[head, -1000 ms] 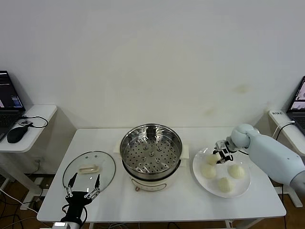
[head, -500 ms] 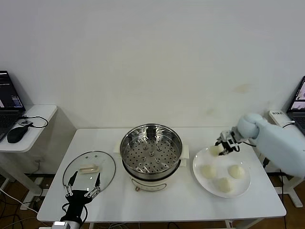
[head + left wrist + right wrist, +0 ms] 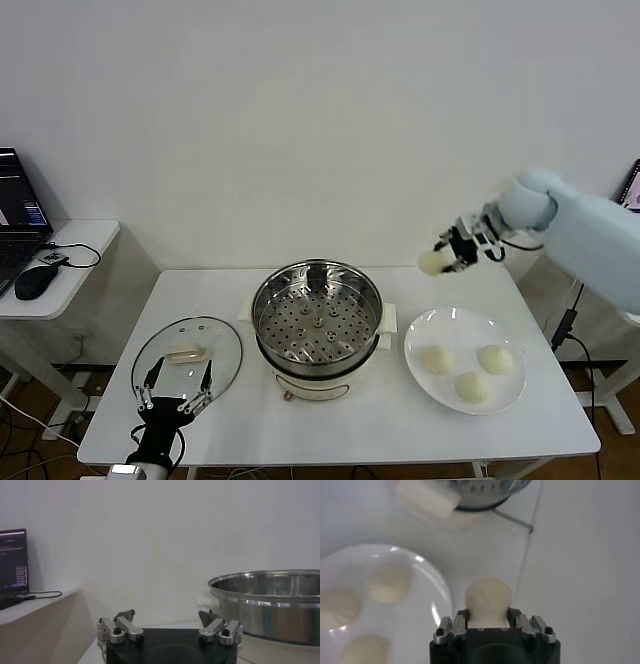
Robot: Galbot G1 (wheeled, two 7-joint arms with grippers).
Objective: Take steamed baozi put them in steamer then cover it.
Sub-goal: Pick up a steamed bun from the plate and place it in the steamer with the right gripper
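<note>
The steamer (image 3: pixel 316 322) stands mid-table with its perforated tray (image 3: pixel 315 322) bare. To its right, a white plate (image 3: pixel 464 352) holds three baozi (image 3: pixel 470 366). The fourth baozi (image 3: pixel 433 262) is clamped in the right gripper (image 3: pixel 447 254), raised above the table's back edge between plate and steamer. The glass cover (image 3: pixel 187 359) lies flat left of the steamer; the left gripper (image 3: pixel 172 391) sits at the cover's near edge, fingers spread wide and holding nothing.

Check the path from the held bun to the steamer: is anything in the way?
Nothing visible. The right gripper holds a bun in the air, beside the steamer, which stands open; its lid lies on the table by the left gripper.
</note>
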